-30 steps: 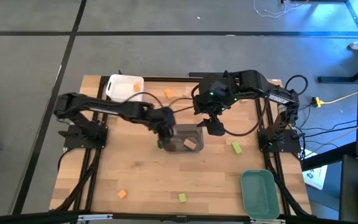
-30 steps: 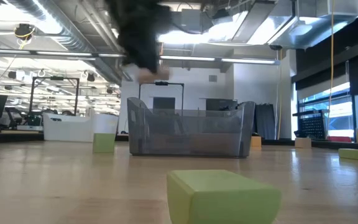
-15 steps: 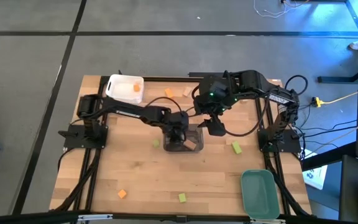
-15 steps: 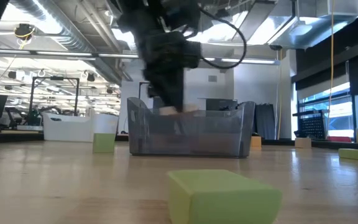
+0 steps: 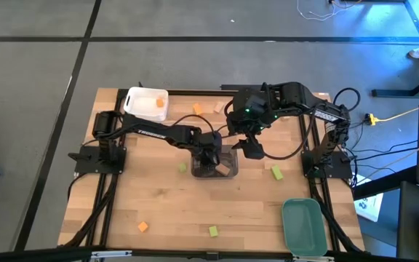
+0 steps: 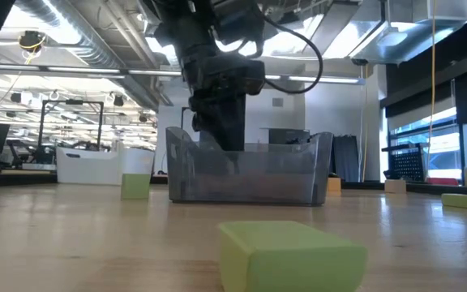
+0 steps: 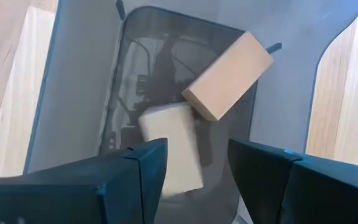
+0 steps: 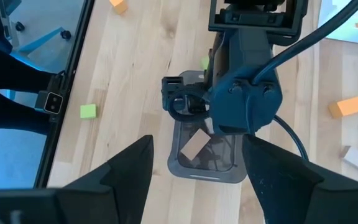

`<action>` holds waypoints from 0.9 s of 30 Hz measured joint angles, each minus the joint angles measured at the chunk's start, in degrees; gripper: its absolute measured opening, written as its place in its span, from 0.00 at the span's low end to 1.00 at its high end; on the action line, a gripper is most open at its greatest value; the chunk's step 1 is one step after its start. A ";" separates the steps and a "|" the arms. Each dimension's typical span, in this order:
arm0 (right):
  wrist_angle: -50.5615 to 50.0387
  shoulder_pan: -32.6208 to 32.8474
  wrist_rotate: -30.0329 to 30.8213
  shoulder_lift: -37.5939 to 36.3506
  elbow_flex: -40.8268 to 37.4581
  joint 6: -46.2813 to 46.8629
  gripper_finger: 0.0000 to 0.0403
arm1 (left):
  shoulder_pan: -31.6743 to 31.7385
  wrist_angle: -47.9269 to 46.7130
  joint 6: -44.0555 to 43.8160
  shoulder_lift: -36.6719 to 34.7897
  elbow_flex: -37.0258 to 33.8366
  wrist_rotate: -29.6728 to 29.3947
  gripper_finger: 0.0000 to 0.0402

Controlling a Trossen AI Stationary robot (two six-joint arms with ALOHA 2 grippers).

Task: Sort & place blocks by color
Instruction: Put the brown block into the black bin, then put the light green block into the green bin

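**Grey tray under the left gripper**

White tray (image 5: 146, 103) at the table's far left corner holds one orange block (image 5: 159, 103). Left gripper (image 7: 194, 163), fingers apart and empty, hangs over the grey tray (image 5: 214, 164) at centre, where two tan blocks (image 7: 227, 84) lie, one overlapping the other. Right gripper (image 8: 194, 163), jaws wide, hovers just beyond it. Teal tray (image 5: 302, 225) sits near right. Loose green blocks (image 5: 276, 172) and an orange cube (image 5: 142, 226) dot the table.

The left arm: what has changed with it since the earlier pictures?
The left tool shifted a little over the clear grey plastic tray, lowered, and let go a pale tan wooden block beside another. The right tool and scattered blocks stayed.
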 joint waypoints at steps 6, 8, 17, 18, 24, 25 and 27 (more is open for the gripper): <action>-0.16 0.00 0.02 0.00 0.00 0.00 0.61 | 0.02 -0.79 0.02 -0.56 -0.02 0.28 0.40; -1.00 0.00 0.24 -0.18 0.00 0.01 0.61 | 0.15 -3.21 0.34 -2.79 -0.04 0.23 0.40; -1.08 0.02 1.98 -1.38 0.02 -0.01 0.61 | 0.17 -22.08 -4.86 -19.87 0.07 -5.64 0.40; -1.11 0.02 1.99 -1.39 0.00 -0.14 0.61 | 0.20 -25.04 -6.67 -20.92 0.07 -5.80 0.40; -1.11 0.02 2.01 -1.55 0.02 -1.48 0.61 | -2.42 -32.22 -12.09 -21.89 -0.13 -7.01 0.40; -1.14 0.02 1.99 -1.55 0.01 -1.62 0.61 | -2.87 -31.12 -12.61 -21.59 -0.50 -6.66 0.40; -1.18 0.02 2.01 -1.55 0.00 -1.70 0.61 | -3.28 -30.14 -14.06 -20.47 -1.70 -5.81 0.40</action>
